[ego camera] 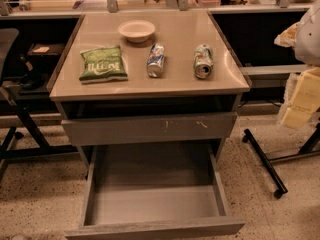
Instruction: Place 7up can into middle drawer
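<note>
7up can [203,60]: lies on its side on the desk [180,84], right-centre of the frame, silver end facing the camera, long axis running front-to-back. Well apart from the middle drawer [155,204], which stands pulled open at bottom centre w/ a bare grey floor.

Camera view, handling: prob. light, thin aluminium. Whether it's full or empty can't be told. The wall looks a bit dented, so it likely gives under a hard squeeze, so moderate force only. The surface is smooth and round, so it may roll sideways on the glossy desk if nudged. Best hold, judging from here: across the mid-body, from above, pads on the two curved sides, not on the ends. The drawer walls are low, so a low release should do.

Neighbours: a blue, white and silver can [156,60] also on its side just left, w/ a clear gap between them; a green snack bag [103,64] further left; a pale bowl [136,30] behind.

Hidden or unclear: the gripper is only partly in frame, so open vs. shut can't be told. A pale rounded shape [310,31] at the upper right edge is the arm and gripper, partly cut off. The drawer's front panel is clipped by the bottom edge. The scratched drawer front [150,128] above is closed, contents unseen. The gap under the desk top is dark. The can's far end and underside don't show.
</note>
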Robot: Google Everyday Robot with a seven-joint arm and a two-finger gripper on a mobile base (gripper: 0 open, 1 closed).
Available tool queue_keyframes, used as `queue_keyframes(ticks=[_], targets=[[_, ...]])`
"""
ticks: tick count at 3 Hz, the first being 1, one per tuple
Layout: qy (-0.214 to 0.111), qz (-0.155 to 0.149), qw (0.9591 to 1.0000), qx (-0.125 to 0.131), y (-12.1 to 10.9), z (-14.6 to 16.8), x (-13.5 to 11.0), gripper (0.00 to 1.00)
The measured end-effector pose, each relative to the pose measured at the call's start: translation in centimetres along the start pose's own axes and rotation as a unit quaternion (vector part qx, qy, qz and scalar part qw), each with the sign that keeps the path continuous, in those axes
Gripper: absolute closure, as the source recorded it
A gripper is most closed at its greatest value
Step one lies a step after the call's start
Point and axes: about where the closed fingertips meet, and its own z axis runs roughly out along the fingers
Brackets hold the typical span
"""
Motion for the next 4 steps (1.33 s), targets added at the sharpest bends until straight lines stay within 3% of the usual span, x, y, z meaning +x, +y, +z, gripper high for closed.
queue_keyframes(ticks=[1,2,4], targets=[[0.0,0.0,1.0,0.0,0.0,0.0,0.0,0.0],[0.004,0.023,0.9997,-0.005,-0.8,0.8,-0.4,0.0],[-0.004,0.044,0.9976,-0.054,-5.0,3.9,-4.2,0.0]])
